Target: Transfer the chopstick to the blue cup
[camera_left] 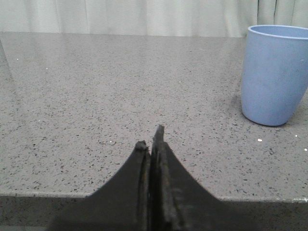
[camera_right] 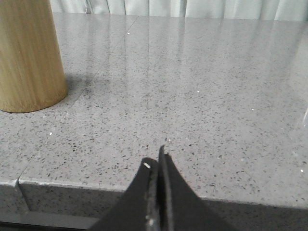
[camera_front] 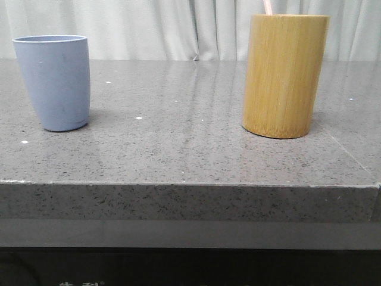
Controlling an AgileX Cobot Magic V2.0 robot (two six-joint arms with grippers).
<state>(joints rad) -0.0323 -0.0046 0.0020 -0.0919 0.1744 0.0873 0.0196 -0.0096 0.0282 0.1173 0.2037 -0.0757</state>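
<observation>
— Where the chopstick [camera_front: 267, 6] shows at all, what do you see of it?

— Only a pale pink tip, rising above the rim of the bamboo holder [camera_front: 284, 75] it stands in. That tan cylinder stands upright on the grey speckled worktop [camera_front: 178, 137].

— And the blue cup [camera_front: 55, 81]?

— Upright too, well apart from the holder, with bare stone between them. Its mouth is open; I cannot see inside it.

— How does each pincer sit against them?

— The left pincer [camera_left: 152, 139] hangs low at the near edge of the worktop, its dark fingers pressed together with nothing between them. The blue cup [camera_left: 275, 74] stands beyond it and off to one side, not touching. The right pincer [camera_right: 156, 161] is likewise pressed together on nothing, at the same near edge; the bamboo holder [camera_right: 30, 55] stands beyond it to the other side, well clear of the tips.

— Behind everything?

— A pale pleated curtain [camera_front: 178, 27].
</observation>
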